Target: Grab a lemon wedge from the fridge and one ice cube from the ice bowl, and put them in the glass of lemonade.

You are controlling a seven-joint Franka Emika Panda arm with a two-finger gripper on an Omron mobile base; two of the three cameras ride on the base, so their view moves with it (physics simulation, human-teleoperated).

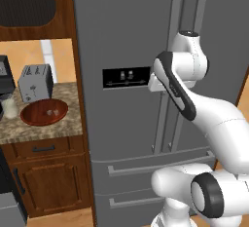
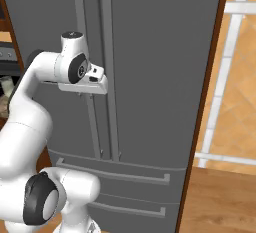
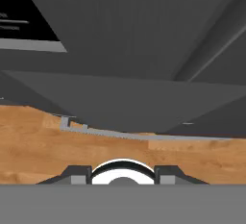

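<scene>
Right base view: fingers (image 2: 89, 93) clear of fridge (image 2: 150, 52) handle.

We see a glossy white arm (image 1: 214, 119) of rounded, bulbous segments with dark grey to black bands and round caps at its joints. The claw (image 3: 123, 174) shows two small dark grey fingertips (image 3: 77, 175), and a boxy white hand (image 2: 90, 83) carries it.

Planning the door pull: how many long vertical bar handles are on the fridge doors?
2. On the fridge, the left handle and the right handle stand side by side at the seam between the two doors; the arm covers part of the left handle.
</scene>
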